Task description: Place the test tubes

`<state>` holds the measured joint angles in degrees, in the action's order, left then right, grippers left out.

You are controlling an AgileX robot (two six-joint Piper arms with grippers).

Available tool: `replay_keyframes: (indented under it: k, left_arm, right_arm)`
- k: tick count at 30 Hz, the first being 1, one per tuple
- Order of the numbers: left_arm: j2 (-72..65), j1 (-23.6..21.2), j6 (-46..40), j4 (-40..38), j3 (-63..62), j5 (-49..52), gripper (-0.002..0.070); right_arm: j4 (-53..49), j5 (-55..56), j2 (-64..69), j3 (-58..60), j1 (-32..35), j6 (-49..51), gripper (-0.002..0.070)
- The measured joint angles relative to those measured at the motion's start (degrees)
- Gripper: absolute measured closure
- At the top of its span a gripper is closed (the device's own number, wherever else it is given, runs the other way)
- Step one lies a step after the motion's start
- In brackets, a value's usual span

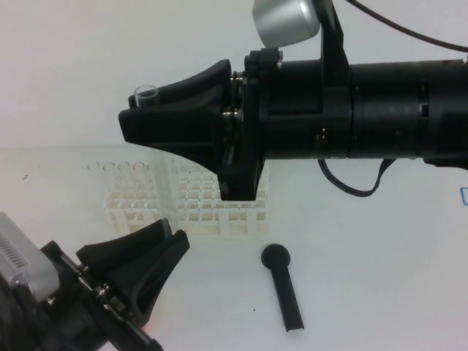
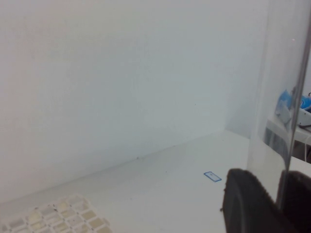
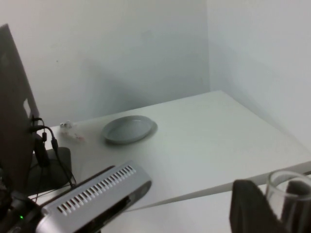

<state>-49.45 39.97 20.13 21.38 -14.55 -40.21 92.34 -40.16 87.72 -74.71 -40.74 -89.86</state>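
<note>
High view: the right pincer [image 1: 146, 110] reaches in from the right edge across the upper half of the frame. It is closed on a tube [image 1: 146, 93], of which only the open rim shows above the fingers, and the tube's long axis reads upright. The white rack [image 1: 212, 208] stands on the counter [image 1: 365, 278] at centre frame, below the pincer tip in the picture. A row of seated tubes [image 1: 121, 167] fills its upper-left edge. Judgement: this arm is the nearer to the rack, and the coming move is the left pincer letting go of the tube and drawing back while this one keeps it; the height above the rack cannot be judged. The left pincer [image 1: 170, 235] sits at lower left, short of the rack, with its fingers drawn close. A black scoop [image 1: 281, 285] lies flat, apart from the rack, at lower centre. Left wrist view: the same clear tube [image 2: 278, 97] stands upright, clamped between the dark fingers, with a corner of the rack beyond. Right wrist view: the tube rim sits between the closed fingers. A grey dish [image 3: 129, 129] rests well off on the white counter, with bare white walls behind.
</note>
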Motion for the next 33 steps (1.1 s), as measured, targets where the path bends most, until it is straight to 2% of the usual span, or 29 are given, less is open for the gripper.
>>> replay_keyframes:
  k: [2, 8, 10, 15, 17, 18, 23, 26, 31, 32, 33]
  left_arm:
    - [0.0, 0.0, 0.0, 0.0, 0.0, 0.0, 0.0676]
    - [0.0, 0.0, 0.0, -3.16, 0.0, 1.91, 0.0651]
    - [0.0, 0.0, 0.0, -4.42, 0.0, 3.14, 0.0584]
    - [0.22, 0.0, 1.48, -5.1, 0.0, 3.67, 0.0322]
    - [0.61, 0.0, 1.21, -4.98, 0.0, 3.81, 0.0268]
    - [1.03, 0.0, 0.94, -4.98, 0.0, 3.81, 0.0264]
    - [4.22, 0.0, 0.8, -3.92, 0.0, 4.86, 0.0324]
    - [7.27, 0.0, 0.8, -3.92, 0.0, 9.26, 0.04]
    - [15.08, 0.0, -1.68, -3.09, 0.0, 27.19, 0.0641]
    - [16.62, 0.0, -2.73, -2.08, 0.0, 31.63, 0.0677]
    - [18.59, 0.0, -3.5, -0.97, 0.0, 35.93, 0.0676]
  right_arm:
    - [0.0, 0.1, 0.0, 0.0, 0.0, -0.93, 0.0542]
    - [0.0, -0.03, 0.0, 0.0, 0.0, -1.48, 0.0553]
    - [0.0, -0.03, 0.09, 0.0, 0.0, -1.48, 0.0554]
    - [0.0, 0.12, 0.58, 0.0, 0.0, -1.7, 0.0554]
    - [0.0, 0.32, 0.58, 0.0, 0.0, -2.16, 0.0554]
    - [0.0, 0.55, 0.58, 0.0, 0.0, -2.39, 0.0554]
    - [0.13, 6.23, 0.58, -0.23, 0.0, -2.78, 0.0554]
    - [0.13, 9.91, 0.34, -0.23, 0.0, -3.04, 0.0554]
    - [-0.16, 16.29, -0.67, -0.44, 0.0, -5.45, 0.0554]
    - [-0.16, 17.53, -0.67, -0.44, 0.0, -5.87, 0.0554]
    - [-0.16, 19.11, -0.76, -0.46, 0.0, -6.1, 0.0554]
